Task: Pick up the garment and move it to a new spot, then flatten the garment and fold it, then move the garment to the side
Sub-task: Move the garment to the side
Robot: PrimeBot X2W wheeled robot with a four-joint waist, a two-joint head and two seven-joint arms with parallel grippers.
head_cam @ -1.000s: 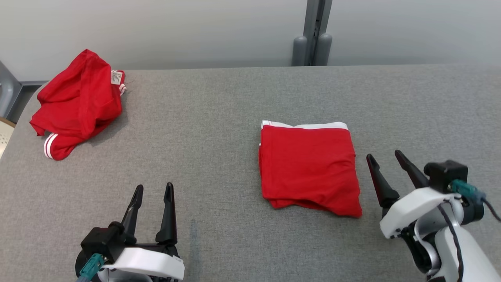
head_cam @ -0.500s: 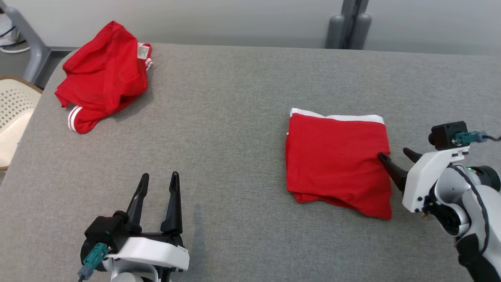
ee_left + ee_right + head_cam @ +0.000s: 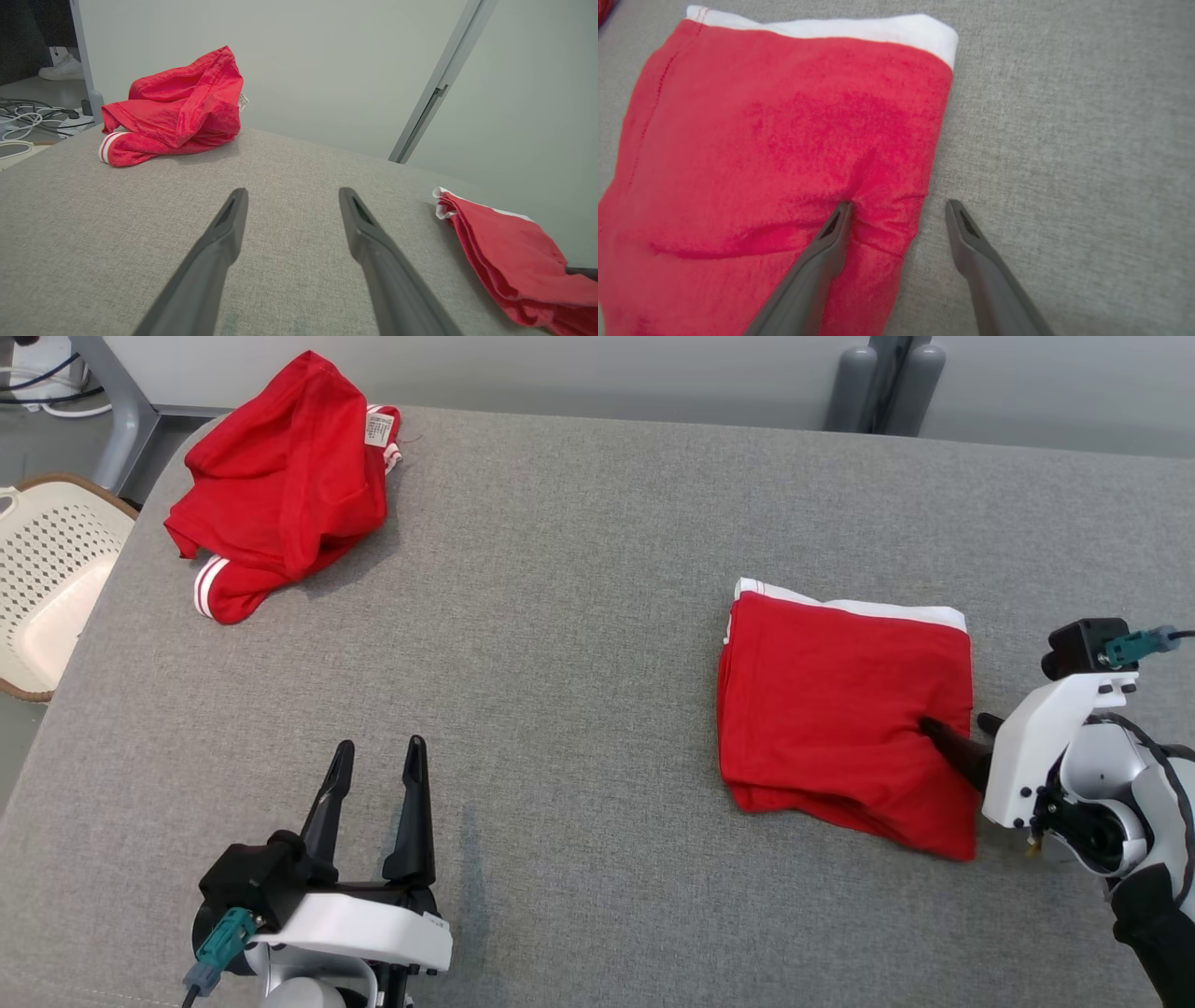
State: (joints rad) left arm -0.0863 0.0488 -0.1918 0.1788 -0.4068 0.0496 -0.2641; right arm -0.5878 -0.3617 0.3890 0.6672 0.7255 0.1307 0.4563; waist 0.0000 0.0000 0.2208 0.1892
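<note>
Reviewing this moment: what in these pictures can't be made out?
- Label on the crumpled garment: head view, print too small to read.
- Folded garment: lower layers hidden under its top layer, so the fold count is unclear.
- Right tool: head view, outer finger largely hidden by the tool's own body.
- Basket: head view, cut off by the left edge.

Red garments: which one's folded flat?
The folded garment at the right gripper: a neat rectangle with a white edge. The crumpled garment lies bunched at the far left.
</note>
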